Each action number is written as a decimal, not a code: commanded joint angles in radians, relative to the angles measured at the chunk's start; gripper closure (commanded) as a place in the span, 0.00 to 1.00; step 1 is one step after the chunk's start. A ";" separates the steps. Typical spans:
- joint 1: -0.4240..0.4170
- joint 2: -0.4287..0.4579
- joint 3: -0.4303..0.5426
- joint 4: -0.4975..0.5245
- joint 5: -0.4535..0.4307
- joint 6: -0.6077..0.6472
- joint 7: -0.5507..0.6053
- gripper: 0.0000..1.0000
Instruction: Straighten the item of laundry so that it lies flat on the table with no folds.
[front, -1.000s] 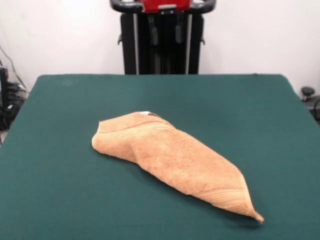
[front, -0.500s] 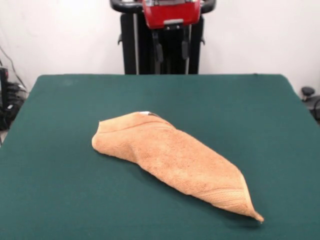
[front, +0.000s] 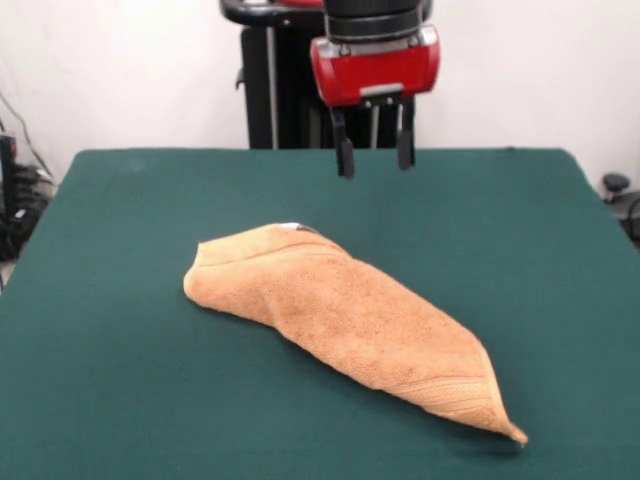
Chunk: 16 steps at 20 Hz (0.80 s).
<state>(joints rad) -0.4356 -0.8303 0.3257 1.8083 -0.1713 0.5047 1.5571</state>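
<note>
Folded orange-tan terry-cloth towel (front: 345, 325) lies mid-frame on dark green felt tabletop (front: 120, 380); red-and-black end effector (front: 375, 168), fingers apparently spread, hangs above, top centre.

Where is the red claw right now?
In the front view, the claw hangs open above the table's far side, clear of the towel lying below it.

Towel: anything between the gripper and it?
Nothing visible. The open gripper hangs above the far part of the table, empty, and only bare green tabletop lies between it and the folded towel.
</note>
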 joint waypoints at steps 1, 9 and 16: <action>0.020 0.076 0.046 -0.150 0.000 0.122 0.022 0.00; -0.007 0.072 0.053 -0.100 -0.004 0.072 0.030 0.00; -0.003 0.011 0.032 0.051 0.007 -0.047 0.131 0.00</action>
<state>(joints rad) -0.4656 -0.7941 0.3252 1.7260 -0.1732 0.5073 1.5571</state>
